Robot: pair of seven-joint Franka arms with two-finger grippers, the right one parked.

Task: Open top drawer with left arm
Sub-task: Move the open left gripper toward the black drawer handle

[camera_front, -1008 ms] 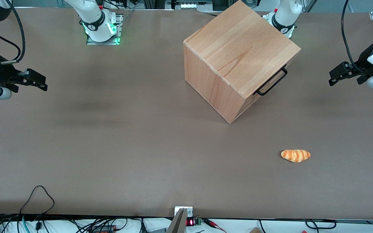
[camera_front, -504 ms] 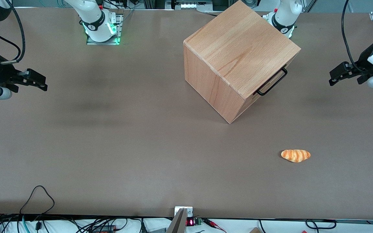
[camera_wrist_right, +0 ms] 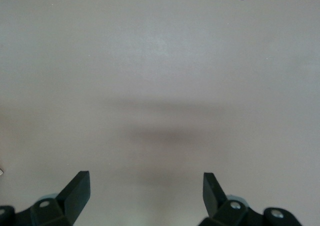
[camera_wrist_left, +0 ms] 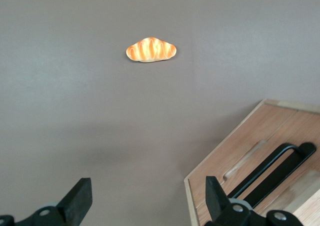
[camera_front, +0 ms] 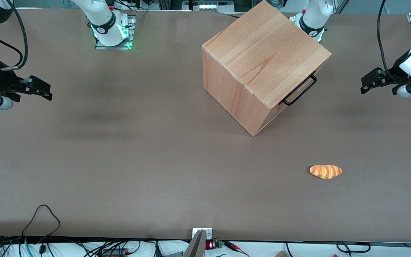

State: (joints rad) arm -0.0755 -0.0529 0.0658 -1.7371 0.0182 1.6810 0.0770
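The beech cube cabinet (camera_front: 262, 53) stands turned on the brown table, its front facing the working arm's end. The top drawer (camera_wrist_left: 250, 156) is shut flush in the cabinet. Its thin black wire handle (camera_front: 300, 91) (camera_wrist_left: 272, 168) sticks out just under the cabinet's top edge. My left arm's gripper (camera_front: 365, 85) (camera_wrist_left: 147, 190) hovers above the table in front of the drawer, well apart from the handle. Its black fingers (camera_wrist_left: 80, 191) are spread wide open with only bare table between them.
A small orange-striped croissant (camera_front: 325, 171) (camera_wrist_left: 150, 50) lies on the table nearer the front camera than the cabinet. Cables (camera_front: 41, 221) trail along the table's near edge. Arm bases (camera_front: 111, 28) stand at the table's back edge.
The left arm's wrist has lifted and turned slightly, and its gripper has edged a little toward the cabinet. The drawer and croissant have not moved.
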